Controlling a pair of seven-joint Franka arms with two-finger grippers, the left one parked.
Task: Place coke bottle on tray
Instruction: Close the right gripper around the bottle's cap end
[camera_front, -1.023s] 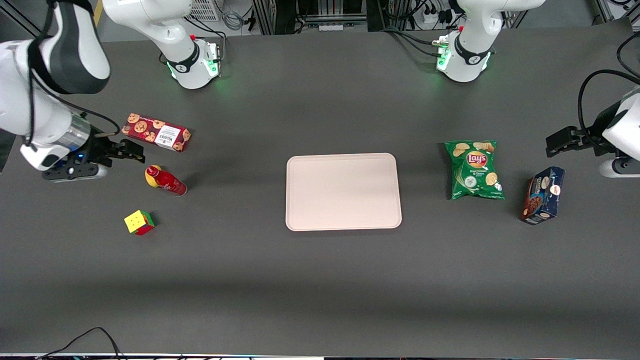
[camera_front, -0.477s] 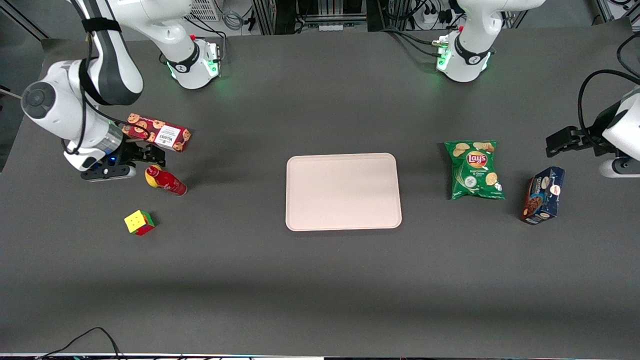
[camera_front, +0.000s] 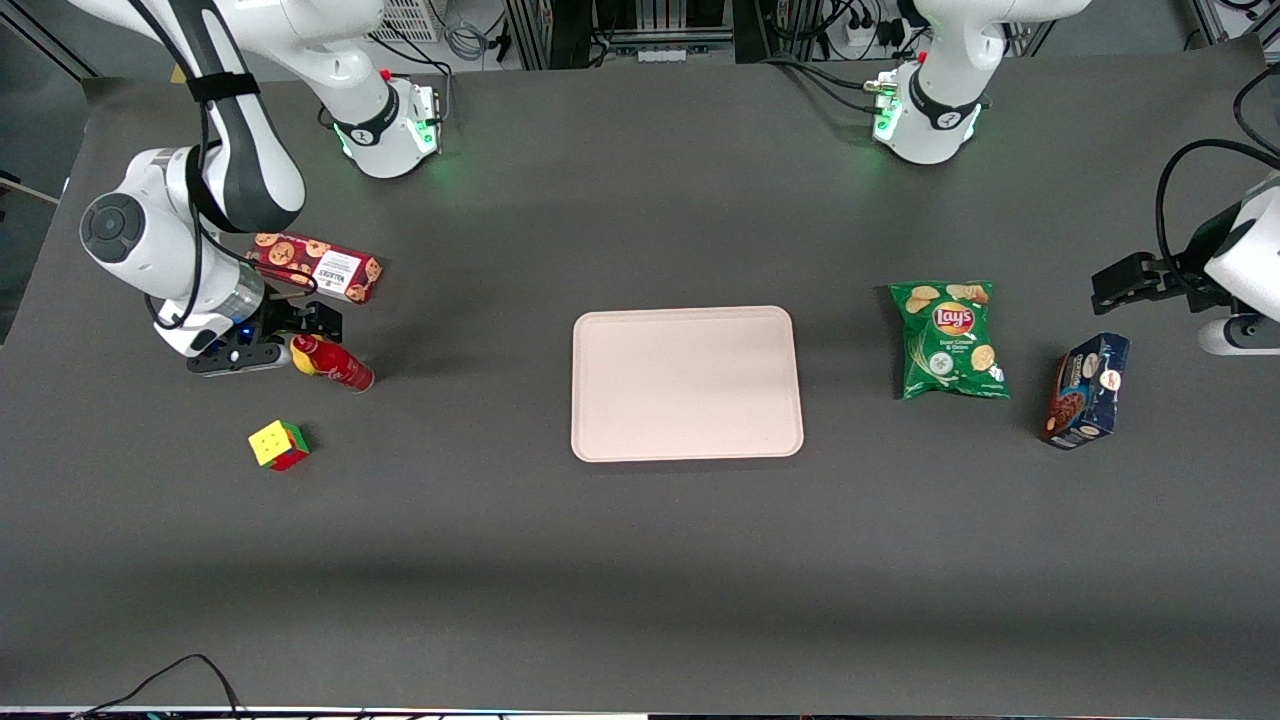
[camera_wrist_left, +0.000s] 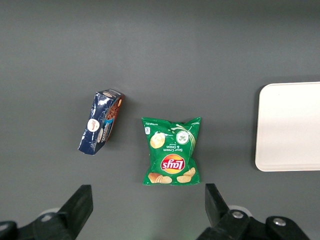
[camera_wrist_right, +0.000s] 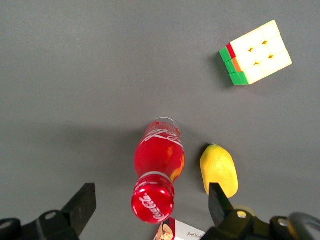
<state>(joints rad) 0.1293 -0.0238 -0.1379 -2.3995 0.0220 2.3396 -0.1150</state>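
One bottle (camera_front: 334, 364) stands on the dark table (camera_front: 640, 560) toward the working arm's end, red with a red cap, and one lemon (camera_front: 303, 355) sits touching or just beside it. One gripper (camera_front: 300, 322) hangs over the two of them with its fingers spread wide and nothing between them; from the wrist the bottle (camera_wrist_right: 155, 170) shows between the two fingertips, with the lemon (camera_wrist_right: 219, 169) beside it. One colour cube (camera_front: 279, 445) lies nearer the front camera than the bottle, and one red cookie box (camera_front: 314, 265) lies farther from it. One tray (camera_front: 686, 384) sits bare at the table's middle, well apart from the bottle. Toward the parked arm's end lie one green chip bag (camera_front: 947, 339) and one dark blue box (camera_front: 1086, 390).
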